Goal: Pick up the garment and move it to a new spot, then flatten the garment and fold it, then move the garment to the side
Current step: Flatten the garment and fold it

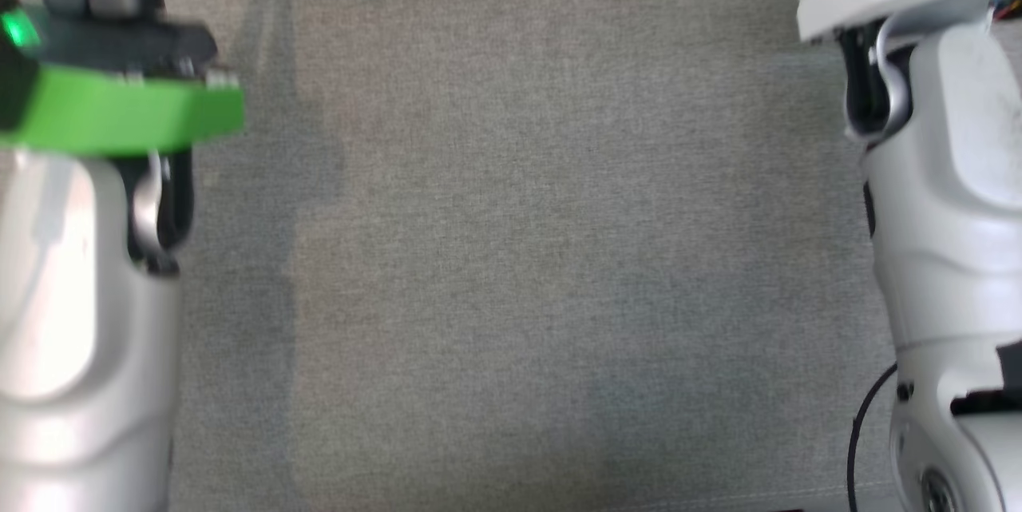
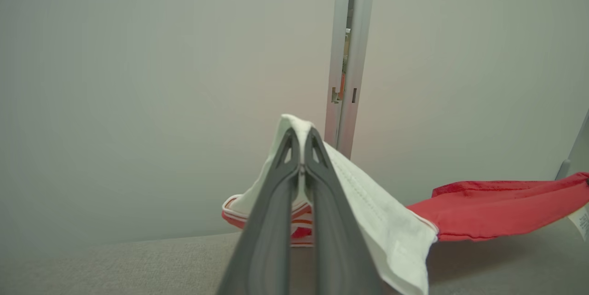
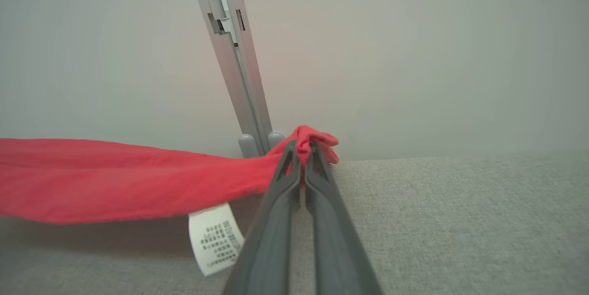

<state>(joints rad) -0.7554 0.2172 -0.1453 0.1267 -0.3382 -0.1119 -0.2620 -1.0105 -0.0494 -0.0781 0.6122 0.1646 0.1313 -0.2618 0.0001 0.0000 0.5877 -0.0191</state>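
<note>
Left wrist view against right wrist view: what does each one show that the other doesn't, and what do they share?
Of the two, the left wrist view has the left gripper shut on the garment at its white section, with red-striped trim below. The right wrist view has the right gripper shut on a bunched red corner. Shared: the garment's red stretch hanging above the grey surface, its white care label, the metal post and the pale wall.
</note>
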